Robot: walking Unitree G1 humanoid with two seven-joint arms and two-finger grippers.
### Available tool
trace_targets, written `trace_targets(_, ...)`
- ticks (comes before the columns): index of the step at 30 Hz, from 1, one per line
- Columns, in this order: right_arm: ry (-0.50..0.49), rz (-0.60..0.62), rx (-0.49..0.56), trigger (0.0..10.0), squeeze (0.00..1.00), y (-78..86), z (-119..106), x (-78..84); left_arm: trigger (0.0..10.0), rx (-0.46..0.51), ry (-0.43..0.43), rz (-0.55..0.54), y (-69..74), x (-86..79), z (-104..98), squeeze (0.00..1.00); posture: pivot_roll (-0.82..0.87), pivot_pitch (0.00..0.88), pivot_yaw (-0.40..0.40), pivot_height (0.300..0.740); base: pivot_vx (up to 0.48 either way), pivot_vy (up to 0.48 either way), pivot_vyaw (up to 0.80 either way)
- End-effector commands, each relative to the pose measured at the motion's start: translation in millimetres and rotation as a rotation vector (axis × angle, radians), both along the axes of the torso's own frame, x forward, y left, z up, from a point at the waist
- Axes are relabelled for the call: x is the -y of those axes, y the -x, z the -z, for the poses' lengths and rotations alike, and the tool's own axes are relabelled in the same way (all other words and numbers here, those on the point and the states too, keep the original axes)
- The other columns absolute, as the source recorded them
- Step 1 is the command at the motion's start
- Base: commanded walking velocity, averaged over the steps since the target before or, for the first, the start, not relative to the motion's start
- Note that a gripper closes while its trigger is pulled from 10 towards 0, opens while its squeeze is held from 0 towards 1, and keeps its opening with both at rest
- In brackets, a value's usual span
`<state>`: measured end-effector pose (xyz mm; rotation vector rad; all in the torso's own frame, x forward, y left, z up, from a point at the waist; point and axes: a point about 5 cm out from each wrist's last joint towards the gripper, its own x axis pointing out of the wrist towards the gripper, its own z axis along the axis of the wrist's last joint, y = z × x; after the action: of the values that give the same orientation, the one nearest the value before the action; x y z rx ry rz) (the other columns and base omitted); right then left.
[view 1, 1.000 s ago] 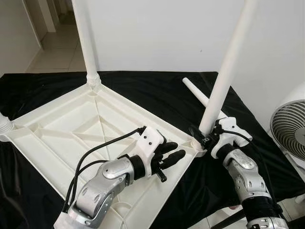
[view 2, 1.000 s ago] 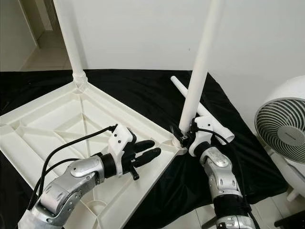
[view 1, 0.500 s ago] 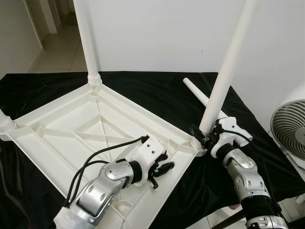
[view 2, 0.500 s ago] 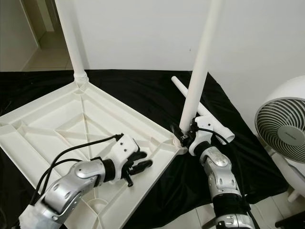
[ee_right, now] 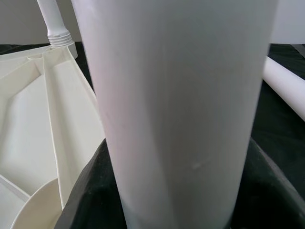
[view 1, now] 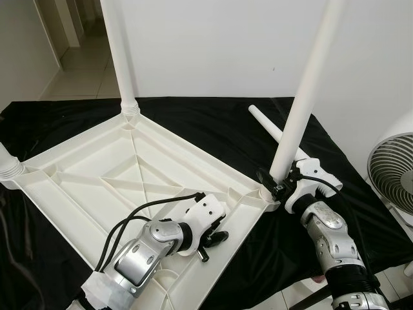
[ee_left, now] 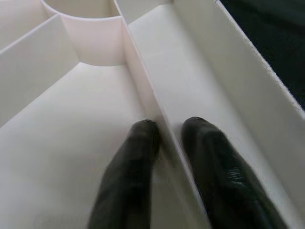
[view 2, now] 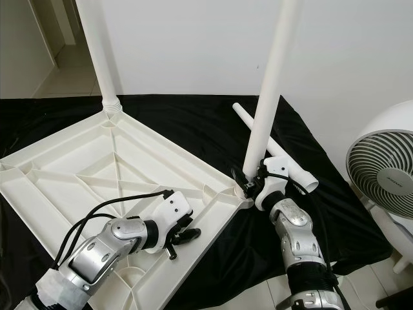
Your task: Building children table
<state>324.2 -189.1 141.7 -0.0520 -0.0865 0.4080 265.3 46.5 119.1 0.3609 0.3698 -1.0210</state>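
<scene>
The white plastic tabletop [view 1: 97,187] lies upside down on a worktop draped in black cloth [view 1: 213,129], its ribbed underside facing up. The right gripper [view 1: 279,187] has its fingers closed round the base of a white leg [view 1: 303,97] standing in the corner socket nearest the robot's right; the right wrist view shows the tube close against the dark fingers. Another leg [view 1: 119,51] stands upright in the far corner socket, and a loose leg [view 1: 271,129] lies on the cloth just behind the held one.

The left gripper [view 1: 213,237] is down on the tabletop's near edge. In the left wrist view its fingers [ee_left: 128,171] straddle a thin rib, one on each side and close against it — gripping the rib, it seems, to steady the piece.

The tabletop looks light, stiff and hollow, likely to slide on the cloth and tilt if a leg is pushed sideways; ribs and rim give the safest hold. The legs are smooth and probably slippery, so a grip low down near the threaded collar gives the most control when turning.

The tops of both upright legs are cut off by the frame, and the socket under the held leg is hidden by the gripper, so how far it is seated cannot be told. A leg end [view 1: 6,168] at the left corner is only partly in view. A white fan [view 2: 387,181] stands off to the right.
</scene>
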Motion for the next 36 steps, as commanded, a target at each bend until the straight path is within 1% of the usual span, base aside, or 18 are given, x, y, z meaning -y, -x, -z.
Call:
trace_targets(1,-0.031,-0.005,-0.037,10.0,0.00,4.5,9,0.7,0.0,0.039,-0.094,-0.178,-12.6,-22.6,7,0.00,0.02,0.052,0.009,0.740,0.000,0.000,0.00)
trace_targets(8,-0.038,-0.003,-0.038,10.0,0.00,5.0,10,-0.4,0.0,0.036,-0.104,-0.150,-10.5,-23.3,7,0.00,0.02,0.053,0.013,0.740,0.000,0.000,0.00)
trace_targets(13,-0.039,-0.008,-0.038,10.0,0.00,5.5,10,-0.7,0.0,0.035,-0.127,-0.161,-12.6,-24.4,9,0.00,0.02,0.053,0.013,0.740,0.000,0.000,0.00)
trace_targets(14,-0.038,-0.049,-0.043,10.0,0.00,7.6,11,-2.1,10.0,0.035,-0.136,-0.162,-13.6,-25.3,9,0.00,0.02,0.053,0.013,0.740,0.000,0.000,0.00)
trace_targets(15,-0.038,-0.049,-0.043,10.0,0.00,7.6,11,-2.1,10.0,0.035,-0.136,-0.162,-13.6,-25.3,9,0.00,0.02,0.053,0.013,0.740,0.000,0.000,0.00)
trace_targets(16,-0.023,-0.102,-0.048,10.0,0.00,10.3,11,-3.8,10.0,0.032,-0.140,-0.161,-14.3,-26.1,9,0.00,0.02,0.053,0.013,0.740,0.000,0.000,0.00)
trace_targets(17,-0.023,-0.102,-0.048,10.0,0.00,10.3,11,-3.8,10.0,0.032,-0.140,-0.161,-14.3,-26.1,9,0.00,0.02,0.053,0.013,0.740,0.000,0.000,0.00)
trace_targets(18,-0.009,-0.160,-0.054,10.0,0.00,13.4,11,-5.7,10.0,0.032,-0.141,-0.158,-14.6,-26.7,9,0.00,0.02,0.053,0.013,0.740,0.000,0.000,0.00)
trace_targets(19,-0.009,-0.160,-0.054,10.0,0.00,13.4,11,-5.7,10.0,0.032,-0.141,-0.158,-14.6,-26.7,9,0.00,0.02,0.053,0.013,0.740,0.000,0.000,0.00)
trace_targets(20,0.018,-0.229,-0.065,10.0,0.00,16.8,12,-7.0,10.0,0.032,-0.142,-0.155,-14.9,-27.3,9,0.00,0.02,0.048,0.021,0.740,0.000,0.000,0.00)
trace_targets(21,0.018,-0.229,-0.065,10.0,0.00,16.8,12,-7.0,10.0,0.032,-0.142,-0.155,-14.9,-27.3,9,0.00,0.02,0.048,0.021,0.740,0.000,0.000,0.00)
trace_targets(23,0.136,-0.407,-0.100,10.0,0.00,23.3,13,1.9,10.0,0.040,-0.150,-0.149,-17.3,-29.8,8,0.00,0.02,0.047,0.024,0.740,0.000,0.000,0.00)
trace_targets(24,0.136,-0.407,-0.100,10.0,0.00,23.3,13,1.9,10.0,0.040,-0.150,-0.149,-17.3,-29.8,8,0.00,0.02,0.047,0.024,0.740,0.000,0.000,0.00)
trace_targets(25,0.179,-0.444,-0.119,10.0,0.00,23.8,14,8.0,10.0,0.043,-0.152,-0.148,-18.4,-30.4,8,0.00,0.02,0.044,0.025,0.740,0.000,0.000,0.00)
trace_targets(26,0.179,-0.444,-0.119,10.0,0.00,23.8,14,8.0,10.0,0.043,-0.152,-0.148,-18.4,-30.4,8,0.00,0.02,0.044,0.025,0.740,0.000,0.000,0.00)
trace_targets(27,0.187,-0.446,-0.135,10.0,0.00,21.9,14,13.2,10.0,0.046,-0.153,-0.147,-18.9,-30.9,7,0.00,0.02,0.041,0.023,0.740,0.000,0.000,0.00)
trace_targets(32,0.189,-0.440,-0.140,10.0,0.00,20.3,13,15.1,10.0,0.050,-0.153,-0.146,-19.4,-31.5,6,0.00,0.02,0.039,0.023,0.740,0.000,0.000,0.00)
trace_targets(36,0.209,-0.491,-0.141,10.0,0.00,23.1,13,15.6,10.0,0.054,-0.156,-0.145,-19.9,-33.2,5,0.00,0.02,0.036,0.029,0.740,0.000,0.000,0.00)
